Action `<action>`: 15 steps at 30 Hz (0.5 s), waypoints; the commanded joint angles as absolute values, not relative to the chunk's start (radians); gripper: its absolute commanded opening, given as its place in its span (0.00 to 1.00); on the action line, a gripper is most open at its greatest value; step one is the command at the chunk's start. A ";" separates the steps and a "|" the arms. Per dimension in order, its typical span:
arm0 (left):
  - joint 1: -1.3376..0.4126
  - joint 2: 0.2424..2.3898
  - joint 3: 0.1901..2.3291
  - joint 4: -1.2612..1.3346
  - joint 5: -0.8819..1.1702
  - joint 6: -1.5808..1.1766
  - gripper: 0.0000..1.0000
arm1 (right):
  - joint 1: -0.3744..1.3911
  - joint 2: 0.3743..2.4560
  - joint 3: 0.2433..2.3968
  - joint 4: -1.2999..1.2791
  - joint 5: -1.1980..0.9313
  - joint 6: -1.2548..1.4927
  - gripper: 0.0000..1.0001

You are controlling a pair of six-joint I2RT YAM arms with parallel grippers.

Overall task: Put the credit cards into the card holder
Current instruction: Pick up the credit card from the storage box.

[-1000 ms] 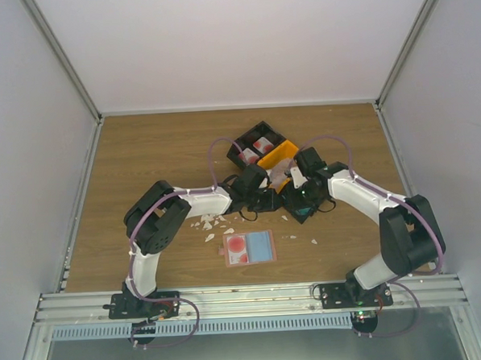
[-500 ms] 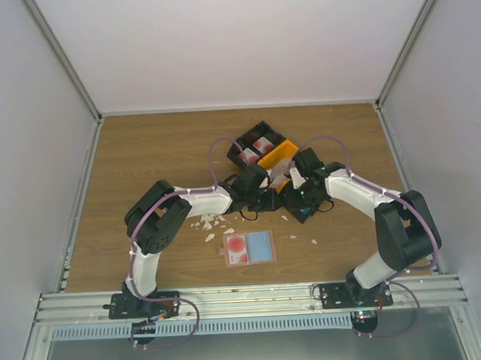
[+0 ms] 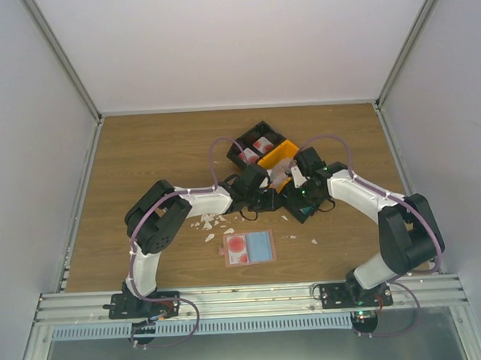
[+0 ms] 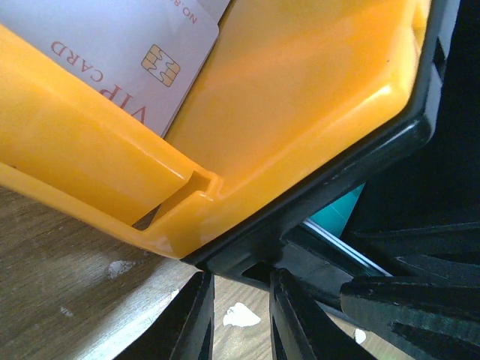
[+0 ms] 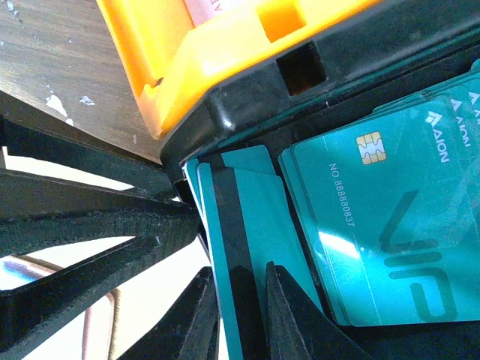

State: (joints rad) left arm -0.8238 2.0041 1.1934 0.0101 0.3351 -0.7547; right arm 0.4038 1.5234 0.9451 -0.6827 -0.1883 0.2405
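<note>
R claw tips close together, right over striped teal card in black bin; can't tell if gripping. L claw narrow gap, empty, under orange bin.

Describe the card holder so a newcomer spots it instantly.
Start at the wooden table and go to the middle of its near edge. The card holder lies flat there, beside white crumbs: a pinkish rectangle, unlike the boxy black and orange bins behind.

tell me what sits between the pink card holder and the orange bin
In the top view, the left end effector and right end effector meet below the orange bin; then a strip of table with white crumbs reaches the card holder.
</note>
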 commanded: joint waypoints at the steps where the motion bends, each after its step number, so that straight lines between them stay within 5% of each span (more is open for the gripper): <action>1: -0.830 2.028 1.227 0.040 0.326 -0.737 0.24 | 0.411 1.502 0.925 -0.688 -0.230 0.249 0.18; 15: -0.830 2.035 1.237 0.029 0.323 -0.732 0.24 | 0.393 1.464 0.900 -0.660 -0.272 0.279 0.18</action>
